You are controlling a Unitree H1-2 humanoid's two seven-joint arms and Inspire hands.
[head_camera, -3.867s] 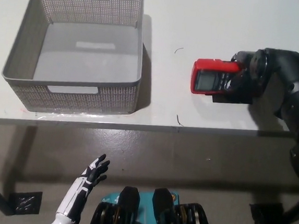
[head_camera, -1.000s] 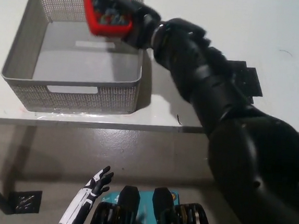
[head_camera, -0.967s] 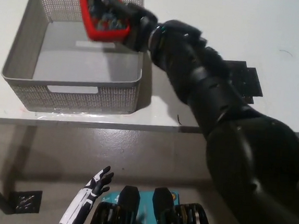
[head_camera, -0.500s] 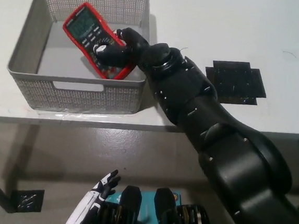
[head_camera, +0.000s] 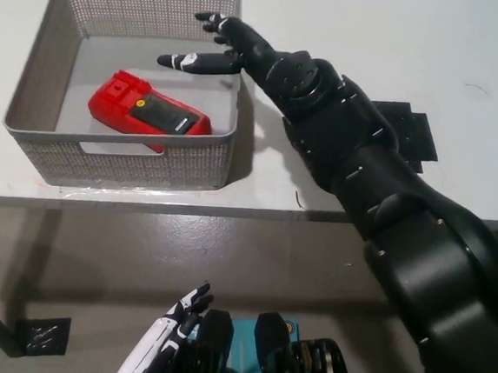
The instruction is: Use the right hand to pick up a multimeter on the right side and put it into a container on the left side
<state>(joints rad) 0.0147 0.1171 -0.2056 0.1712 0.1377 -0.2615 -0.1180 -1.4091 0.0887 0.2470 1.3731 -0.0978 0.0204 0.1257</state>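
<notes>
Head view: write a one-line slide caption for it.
Red multimeter lies in the grey basket; black right hand hovers open above it, white left hand rests in front of the table.

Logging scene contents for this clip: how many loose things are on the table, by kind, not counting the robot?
Red multimeter: 1, lying inside the basket
Grey perforated basket: 1
Flat black mat: 1, partly hidden by the right arm
Total: 3

Red multimeter (head_camera: 148, 114) lies, seemingly face-down, inside grey container (head_camera: 31, 80).
</notes>
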